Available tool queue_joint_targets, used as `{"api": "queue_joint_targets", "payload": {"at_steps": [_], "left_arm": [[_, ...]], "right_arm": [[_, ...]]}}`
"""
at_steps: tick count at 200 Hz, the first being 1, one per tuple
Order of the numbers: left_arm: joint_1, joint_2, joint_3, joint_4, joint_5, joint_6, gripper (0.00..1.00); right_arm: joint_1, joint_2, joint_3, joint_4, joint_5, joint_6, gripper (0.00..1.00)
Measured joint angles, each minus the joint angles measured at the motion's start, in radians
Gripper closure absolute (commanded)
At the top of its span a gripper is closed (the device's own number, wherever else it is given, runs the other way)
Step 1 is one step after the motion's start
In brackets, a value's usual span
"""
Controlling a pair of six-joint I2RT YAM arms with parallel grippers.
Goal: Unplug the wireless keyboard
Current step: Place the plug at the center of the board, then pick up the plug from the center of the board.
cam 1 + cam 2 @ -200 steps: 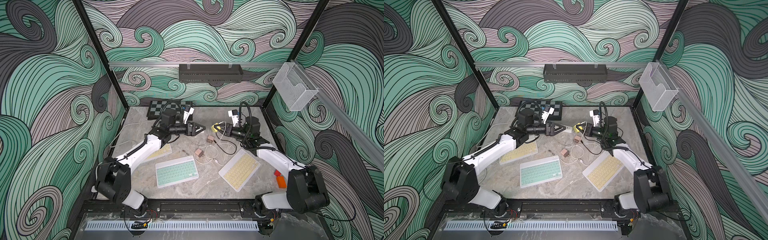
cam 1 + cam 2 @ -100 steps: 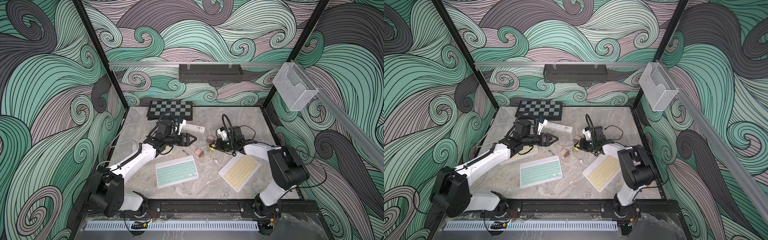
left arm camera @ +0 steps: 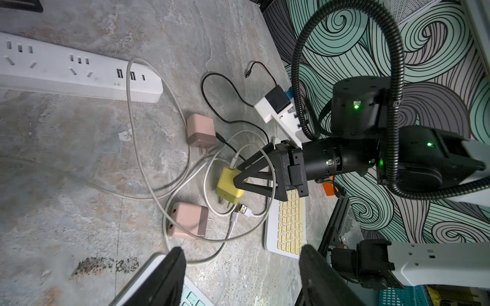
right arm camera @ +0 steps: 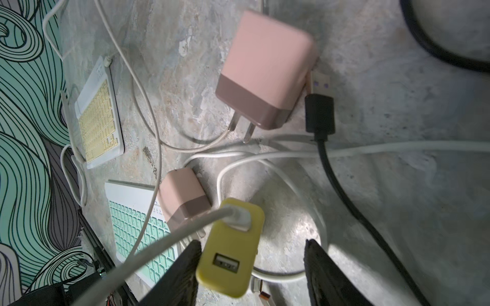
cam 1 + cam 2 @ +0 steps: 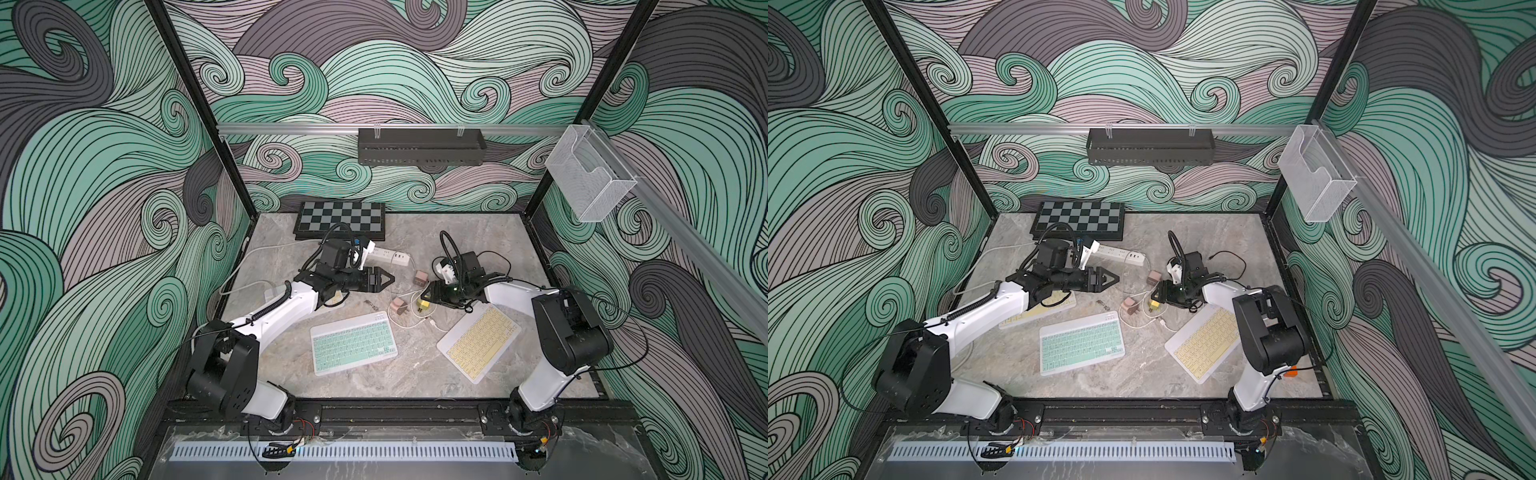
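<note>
Straddling the small yellow plastic charger block (image 4: pixel 229 255), the right gripper (image 4: pixel 252 243) gapes, perhaps touching one side; the left gripper (image 3: pixel 240 249) hangs wide, empty.

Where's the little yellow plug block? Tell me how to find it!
Find the mint-green keyboard on the grey table. Just past its far right corner, at the tip of the right gripper, lies the yellow charger with a white cable plugged in. Its neighbours are two pink chargers, so it's the only yellow one.

Tabletop (image 3: pixel 79 159) matt, stone-look; yellow charger (image 4: pixel 230 254) smooth plastic w/ slight sheen.
</note>
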Motion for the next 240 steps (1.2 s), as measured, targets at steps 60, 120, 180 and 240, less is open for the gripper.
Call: {"api": "queue_joint_targets", "payload": {"at_steps": [60, 120, 180, 240], "left_arm": [[-0.178, -0.038, -0.016, -0.033, -0.052, 0.029, 0.41], [-0.42, 0.024, -0.014, -0.053, -0.251, 0.012, 0.37], [-0.534, 0.295, 0.207, -0.133, -0.581, 0.025, 0.32], [-0.535, 0.465, 0.39, -0.229, -0.796, 0.056, 0.27]], "right_arm": [[-0.005, -0.104, 0.005, -0.158, 0.013, -0.027, 0.34], [-0.09, -0.248, -0.047, -0.183, -0.035, 0.0, 0.35], [-0.201, -0.376, -0.091, -0.138, -0.047, 0.059, 0.35], [-0.24, -0.411, -0.132, -0.123, -0.074, 0.076, 0.35]]}}
